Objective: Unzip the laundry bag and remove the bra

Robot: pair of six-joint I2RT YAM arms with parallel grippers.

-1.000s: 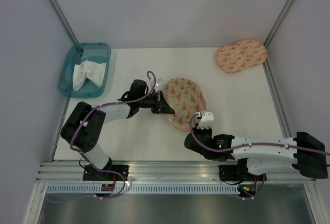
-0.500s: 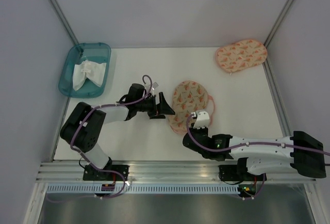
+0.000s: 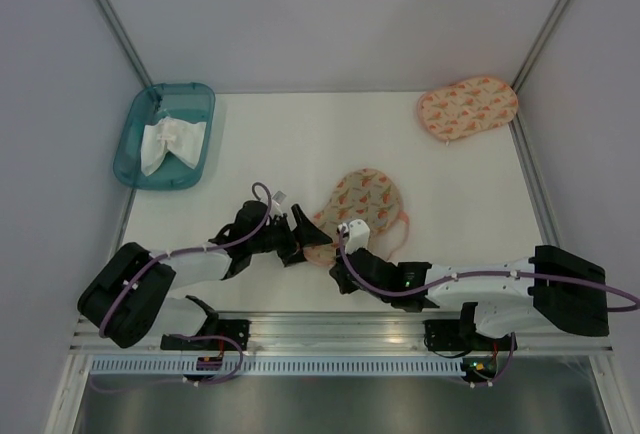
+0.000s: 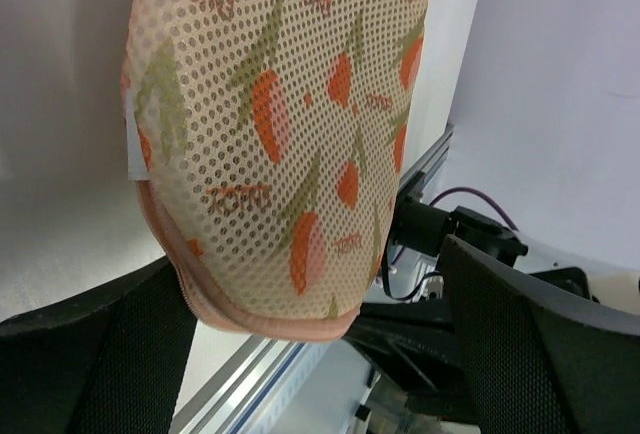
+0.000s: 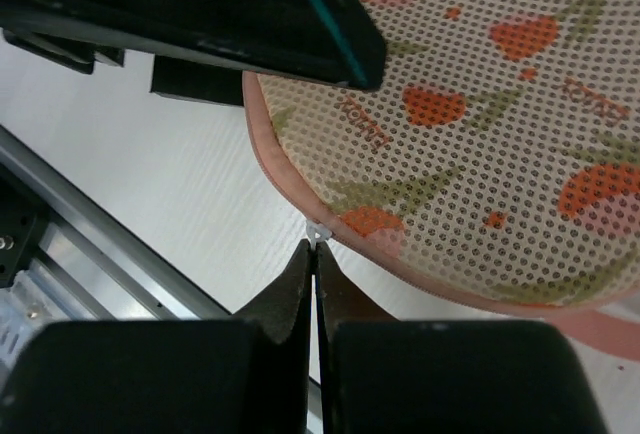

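Looking down on a white table (image 3: 250, 144), a teal tray (image 3: 190, 104) holding a white cloth (image 3: 165, 142) sits well beyond and to the left of the left gripper (image 3: 297, 230). That gripper stands wide open, its black fingers (image 4: 100, 354) on either side of the near end of the laundry bag (image 3: 365, 202), not clamping it. The bag, a peach mesh pouch with orange print and a zipper round its edge, lies just ahead of both grippers. The right gripper (image 5: 314, 254) is closed, its tips meeting at the small zipper pull (image 5: 318, 228); whether it truly pinches the pull is unclear. A second matching pouch (image 3: 467, 109) lies far beyond it, to the right. No bra is visible. The mesh looks light, soft and floppy, likely to slide or bunch when tugged. The sensible holds are the pull for unzipping and the firmer hemmed edge beside it for bracing.
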